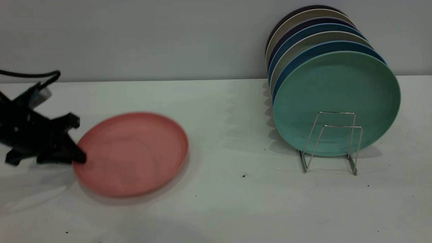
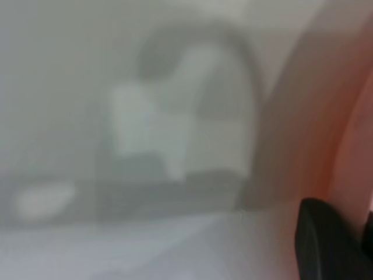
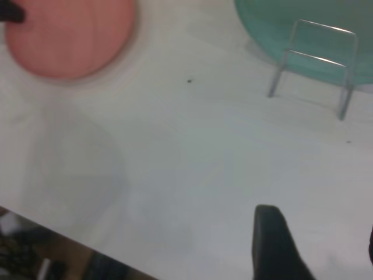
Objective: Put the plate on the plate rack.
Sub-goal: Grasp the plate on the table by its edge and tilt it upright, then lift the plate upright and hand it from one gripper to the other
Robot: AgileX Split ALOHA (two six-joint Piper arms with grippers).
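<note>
The salmon-pink plate (image 1: 131, 153) lies near the worktop's (image 1: 216, 202) left edge, the left end effector (image 1: 76, 148) pinching its rim. It looks stiff, light and smooth, so the rim suits gripping. The plate rack (image 1: 332, 141) stands right. The right end effector (image 3: 315, 245) hovers spread, empty.

A bare test bench in a lab: white table (image 1: 216, 202), plain grey wall (image 1: 152, 33) (no kitchen fittings).

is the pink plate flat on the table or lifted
Partly lifted, it seems: the pink plate tilts, its left rim raised at the left gripper, its near edge low by the table. Contact underneath is unclear.
</note>
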